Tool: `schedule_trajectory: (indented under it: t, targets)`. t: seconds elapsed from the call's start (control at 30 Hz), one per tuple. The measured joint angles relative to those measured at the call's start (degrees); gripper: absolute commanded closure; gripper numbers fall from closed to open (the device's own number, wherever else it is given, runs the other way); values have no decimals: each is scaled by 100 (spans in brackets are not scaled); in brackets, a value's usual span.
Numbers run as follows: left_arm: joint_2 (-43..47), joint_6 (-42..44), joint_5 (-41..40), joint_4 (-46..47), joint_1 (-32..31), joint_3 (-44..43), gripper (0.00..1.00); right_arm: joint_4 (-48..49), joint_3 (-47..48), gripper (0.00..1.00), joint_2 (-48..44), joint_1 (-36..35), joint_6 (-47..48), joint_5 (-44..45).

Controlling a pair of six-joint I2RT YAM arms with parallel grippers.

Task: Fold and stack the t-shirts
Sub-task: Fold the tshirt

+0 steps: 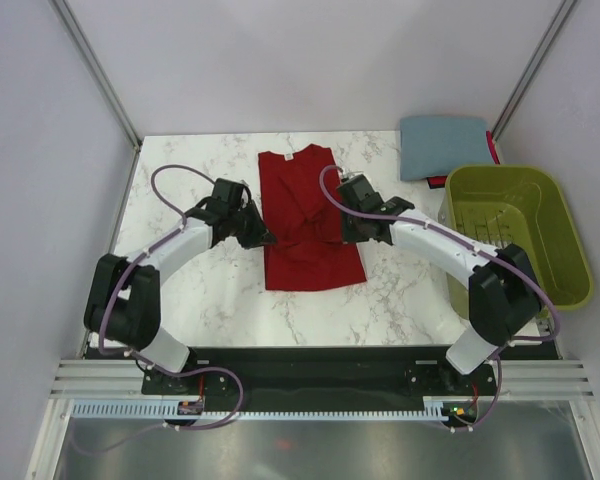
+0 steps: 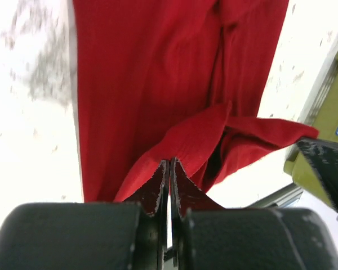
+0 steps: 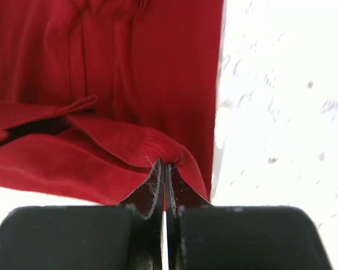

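The dark red t-shirt [image 1: 305,215] lies partly folded, long and narrow, in the middle of the marble table. My left gripper [image 1: 265,238] is shut on a fold of its left edge [image 2: 186,138], lifted off the table. My right gripper [image 1: 342,238] is shut on its right edge, pinching a hemmed fold [image 3: 152,149]. The two grippers stand level, on either side of the shirt's lower half. The slate blue-grey t-shirt [image 1: 442,146] lies folded at the back right corner.
The olive-green slatted basket [image 1: 515,232] stands at the table's right edge, close behind my right arm; its corner shows in the left wrist view [image 2: 335,84]. Bare marble [image 1: 180,185] lies left of the red shirt. Grey walls enclose the table.
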State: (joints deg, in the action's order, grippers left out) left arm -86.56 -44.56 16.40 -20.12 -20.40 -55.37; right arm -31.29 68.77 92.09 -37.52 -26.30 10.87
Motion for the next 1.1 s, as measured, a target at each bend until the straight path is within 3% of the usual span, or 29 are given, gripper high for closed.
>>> schedule_trajectory:
  t: [0.47, 1.1]
  targets:
    - [-1556, 184, 15, -79, 505, -1574, 98, -46, 1707, 100, 1543, 1152, 708, -918]
    - [-2540, 192, -4, -177, 909, -2149, 98, -151, 2922, 98, 2966, 1419, 922, -1561]
